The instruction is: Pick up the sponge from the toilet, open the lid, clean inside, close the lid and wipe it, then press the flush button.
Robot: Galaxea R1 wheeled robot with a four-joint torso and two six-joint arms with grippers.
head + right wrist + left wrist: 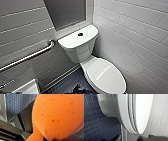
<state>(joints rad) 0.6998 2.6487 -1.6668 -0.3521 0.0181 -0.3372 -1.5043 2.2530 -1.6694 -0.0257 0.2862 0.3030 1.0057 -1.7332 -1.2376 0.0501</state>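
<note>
Orange sponge (pixel 56 116) bulges, pinched in the right gripper (pixel 50 139), apart from the toilet (pixel 80 45) with its lid (pixel 106 75) shut; a slack pinch, I judge, could drop it onto the tiled floor (pixel 18 104).

The flush button (pixel 80 34) sits on top of the toilet (pixel 78 51) tank, behind the bowl. A grab bar (pixel 30 57) runs on the wall to the left.

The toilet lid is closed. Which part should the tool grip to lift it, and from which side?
Take the front edge of the lid, the end farthest from the tank, coming from the front and hooking underneath. It lies flat and closed, probably hinged at the tank end; the left wrist view shows a narrow gap under its rim.
</note>
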